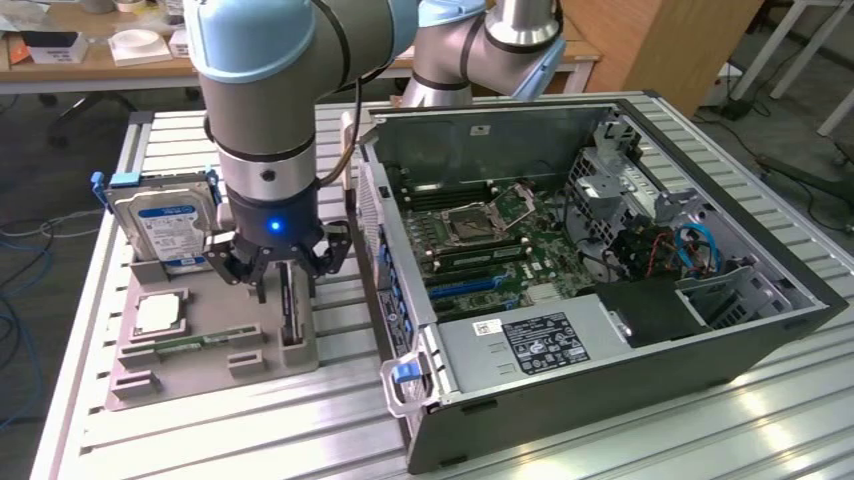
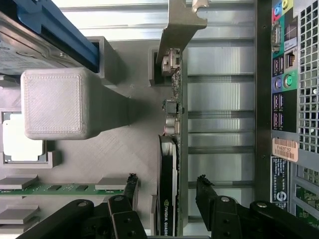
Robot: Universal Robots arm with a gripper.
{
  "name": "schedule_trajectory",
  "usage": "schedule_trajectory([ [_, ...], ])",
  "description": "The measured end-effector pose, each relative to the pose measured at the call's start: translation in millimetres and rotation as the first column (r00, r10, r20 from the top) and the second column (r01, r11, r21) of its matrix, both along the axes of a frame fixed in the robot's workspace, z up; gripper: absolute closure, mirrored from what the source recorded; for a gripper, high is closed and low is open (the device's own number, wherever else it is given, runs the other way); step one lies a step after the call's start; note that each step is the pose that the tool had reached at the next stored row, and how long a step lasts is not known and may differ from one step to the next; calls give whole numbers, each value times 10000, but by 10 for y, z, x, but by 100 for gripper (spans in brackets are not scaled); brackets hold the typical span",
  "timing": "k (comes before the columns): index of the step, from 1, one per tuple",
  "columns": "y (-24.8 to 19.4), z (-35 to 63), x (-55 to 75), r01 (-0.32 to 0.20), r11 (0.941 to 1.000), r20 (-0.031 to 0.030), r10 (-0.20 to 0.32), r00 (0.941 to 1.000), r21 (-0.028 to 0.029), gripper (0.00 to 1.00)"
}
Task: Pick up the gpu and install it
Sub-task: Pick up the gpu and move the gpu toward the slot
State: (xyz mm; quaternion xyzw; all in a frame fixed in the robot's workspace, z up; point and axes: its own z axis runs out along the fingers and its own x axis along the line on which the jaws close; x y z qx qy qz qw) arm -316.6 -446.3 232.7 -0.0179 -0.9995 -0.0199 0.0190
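The gpu (image 1: 292, 312) stands on its edge in a slot of the grey holder tray (image 1: 200, 368), at the side nearest the computer case. In the wrist view the gpu (image 2: 172, 149) shows edge-on: green board, black cooler, and the silver bracket (image 2: 179, 25) at its far end. My gripper (image 1: 284, 285) hangs straight down over the card. Its black fingers (image 2: 130, 185) straddle the card's cooler end, one on each side, with gaps between pads and card. The gripper (image 2: 167, 183) is open and holds nothing.
The open computer case (image 1: 747, 330) lies right of the tray, motherboard (image 1: 494, 245) facing up; its rear panel (image 2: 286, 99) is close beside the card. The tray also holds a hard drive (image 1: 160, 225), a processor (image 1: 158, 312) and a memory stick (image 1: 180, 347).
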Motion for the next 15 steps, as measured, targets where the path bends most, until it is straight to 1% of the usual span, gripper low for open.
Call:
schedule_trajectory([
  [9, 39, -19, 0, -1, 10000, -1, 1, 10000, 26, 41],
  [12, 66, -28, 0, -1, 10000, -2, 1, 10000, 30, 41],
  [15, 85, -40, 0, -1, 10000, 0, 1, 10000, 45, 41],
])
